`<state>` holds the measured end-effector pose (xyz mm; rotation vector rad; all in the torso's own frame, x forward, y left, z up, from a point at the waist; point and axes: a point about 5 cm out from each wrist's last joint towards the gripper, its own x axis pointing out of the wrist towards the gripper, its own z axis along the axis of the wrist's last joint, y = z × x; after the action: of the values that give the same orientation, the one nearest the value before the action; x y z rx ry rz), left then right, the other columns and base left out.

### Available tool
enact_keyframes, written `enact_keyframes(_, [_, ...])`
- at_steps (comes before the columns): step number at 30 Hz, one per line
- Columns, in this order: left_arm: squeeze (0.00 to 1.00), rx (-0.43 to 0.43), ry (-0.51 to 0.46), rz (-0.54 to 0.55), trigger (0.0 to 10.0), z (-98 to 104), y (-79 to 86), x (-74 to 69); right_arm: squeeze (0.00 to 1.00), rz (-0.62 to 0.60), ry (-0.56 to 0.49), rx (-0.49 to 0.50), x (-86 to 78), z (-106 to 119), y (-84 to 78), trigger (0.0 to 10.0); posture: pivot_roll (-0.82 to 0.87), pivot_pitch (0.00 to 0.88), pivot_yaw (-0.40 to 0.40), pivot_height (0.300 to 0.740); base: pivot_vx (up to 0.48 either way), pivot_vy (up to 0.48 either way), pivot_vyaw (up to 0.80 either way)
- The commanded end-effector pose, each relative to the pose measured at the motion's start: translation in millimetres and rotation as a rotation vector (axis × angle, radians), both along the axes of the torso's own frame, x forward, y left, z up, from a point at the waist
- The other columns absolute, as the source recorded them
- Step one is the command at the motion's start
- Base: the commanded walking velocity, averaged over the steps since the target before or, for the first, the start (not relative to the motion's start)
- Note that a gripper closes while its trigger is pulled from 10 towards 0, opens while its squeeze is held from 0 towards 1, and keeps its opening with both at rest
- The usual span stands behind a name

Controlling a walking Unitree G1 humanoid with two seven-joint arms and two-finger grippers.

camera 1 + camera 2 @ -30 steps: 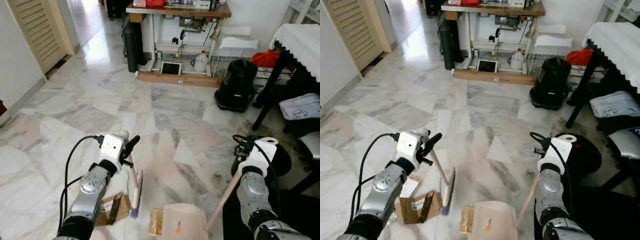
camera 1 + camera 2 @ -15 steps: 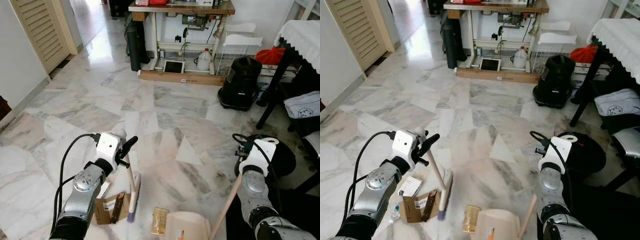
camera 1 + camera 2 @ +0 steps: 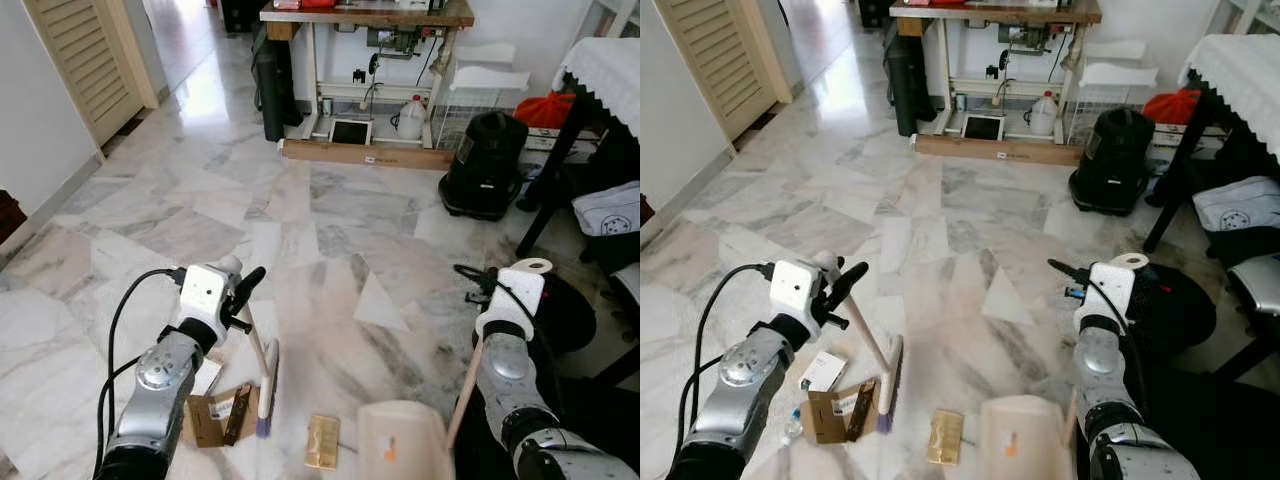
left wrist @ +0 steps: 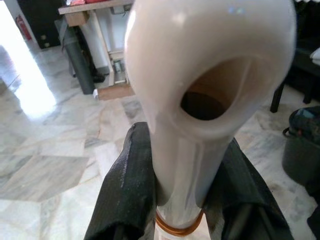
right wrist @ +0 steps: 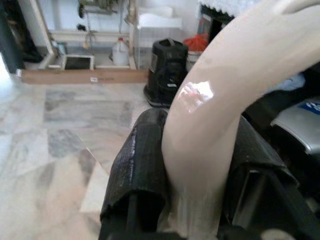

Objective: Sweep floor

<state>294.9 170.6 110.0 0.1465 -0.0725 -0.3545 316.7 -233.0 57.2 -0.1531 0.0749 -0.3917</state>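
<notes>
On the marble floor (image 3: 150, 200) in front of the robot, the left gripper (image 3: 243, 297) pinches the broom (image 3: 263, 378) by its handle, and the brush end sits low beside the cardboard (image 3: 222, 415). The right gripper (image 3: 497, 300) squeezes the dustpan (image 3: 403, 443) handle, both fingers (image 5: 135, 175) pressed on it. Since a second ago the dustpan has slid to the right, away from the gold packet (image 3: 322, 441), and the broom has barely moved. The scraps are not yet in the pan, so most of the sweeping seems left to do.
</notes>
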Motion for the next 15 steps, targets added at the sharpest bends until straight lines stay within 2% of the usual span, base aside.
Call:
enact_keyframes(1, [0.0, -0.016, -0.037, -0.001, 10.0, 14, 4.4, -0.4, 0.0, -0.012, -0.012, -0.002, 0.3, 2, -2.0, 10.0, 0.09, 0.053, 0.06, 0.74, 0.0, 0.0, 0.0])
enact_keyframes(9, [0.0, -0.034, -0.021, -0.014, 10.0, 18, 4.6, -6.8, 0.0, -0.042, -0.009, 0.033, -3.3, -3, -0.4, 10.0, 0.1, 0.069, 0.074, 0.74, 0.0, 0.0, 0.0])
enact_keyframes(15, [0.0, -0.035, -0.001, -0.031, 10.0, 20, 2.2, -11.6, 0.0, -0.053, 0.002, 0.02, -4.9, -5, -1.5, 10.0, 0.1, 0.081, 0.077, 0.74, 0.0, 0.0, 0.0])
